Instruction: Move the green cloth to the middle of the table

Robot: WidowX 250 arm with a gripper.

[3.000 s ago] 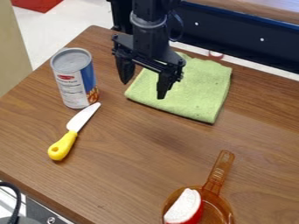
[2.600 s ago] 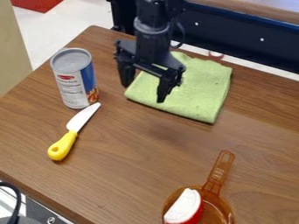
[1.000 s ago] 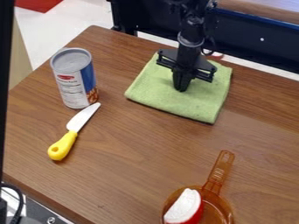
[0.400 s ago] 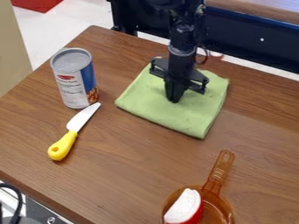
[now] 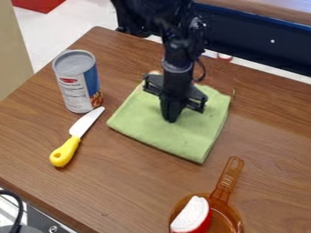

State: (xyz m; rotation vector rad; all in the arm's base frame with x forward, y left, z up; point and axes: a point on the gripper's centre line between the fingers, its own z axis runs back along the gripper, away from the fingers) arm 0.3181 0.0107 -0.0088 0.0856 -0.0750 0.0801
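While the green cloth (image 5: 161, 135) lies spread out on the wooden counter (image 5: 121, 191), the end effector (image 5: 171, 119) points down onto it, its two fingers pressed together with the tips against the fabric; whether a fold is pinched between them, I cannot tell. The cloth sits around the middle of the counter from left to right, a bit toward the far side, turned at a slant, with one corner aimed at the near side. Left of it stands an upright can (image 5: 74, 82), and just beside the can's base is the blade tip of a knife (image 5: 68, 146) with a yellow handle. Nearer the camera, to the right, an orange see-through pan (image 5: 229, 214) holds a red and white piece (image 5: 191, 216), its handle angled toward the cloth
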